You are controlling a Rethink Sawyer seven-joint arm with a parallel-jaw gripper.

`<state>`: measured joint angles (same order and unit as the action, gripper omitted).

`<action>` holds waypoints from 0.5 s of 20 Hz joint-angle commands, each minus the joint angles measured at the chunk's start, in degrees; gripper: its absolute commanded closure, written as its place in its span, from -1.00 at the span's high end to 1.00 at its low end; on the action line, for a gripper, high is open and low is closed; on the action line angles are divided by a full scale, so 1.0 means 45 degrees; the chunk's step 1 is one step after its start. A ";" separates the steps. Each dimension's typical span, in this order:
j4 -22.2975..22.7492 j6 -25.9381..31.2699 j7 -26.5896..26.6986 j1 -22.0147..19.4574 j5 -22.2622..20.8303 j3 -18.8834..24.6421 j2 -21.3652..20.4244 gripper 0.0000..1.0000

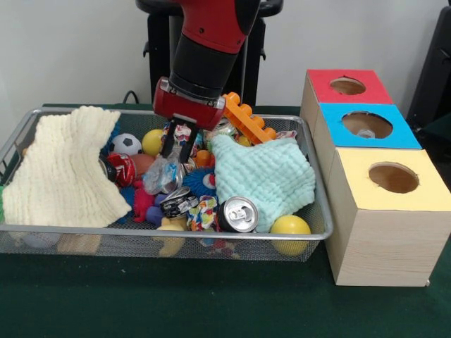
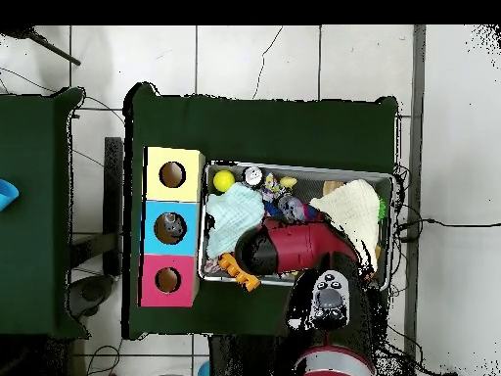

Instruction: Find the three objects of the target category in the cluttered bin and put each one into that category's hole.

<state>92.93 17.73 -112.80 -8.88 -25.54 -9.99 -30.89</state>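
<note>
While claw (image 1: 177,148) hovers, bin (image 1: 310,184) holds can (image 1: 237,214).

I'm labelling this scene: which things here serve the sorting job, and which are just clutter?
Job: gripper, wire bin, three hole boxes, possibly the silver can.
Clutter: cream cloth, mint cloth, yellow ball, orange block.

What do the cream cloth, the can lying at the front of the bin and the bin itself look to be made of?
Cream cloth: soft woven cotton-like fabric, matte, with crinkled ridges. Silver can: shiny metal, probably aluminium, pull-tab end showing. Wire mesh bin: fine metal mesh with a smooth silver rim.
</note>
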 commanded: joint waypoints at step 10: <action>0.0269 0.1913 0.1371 -0.0342 -0.0551 0.1338 -0.0479 -1.00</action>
<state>92.95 18.41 -112.80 -8.92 -25.55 -9.85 -32.30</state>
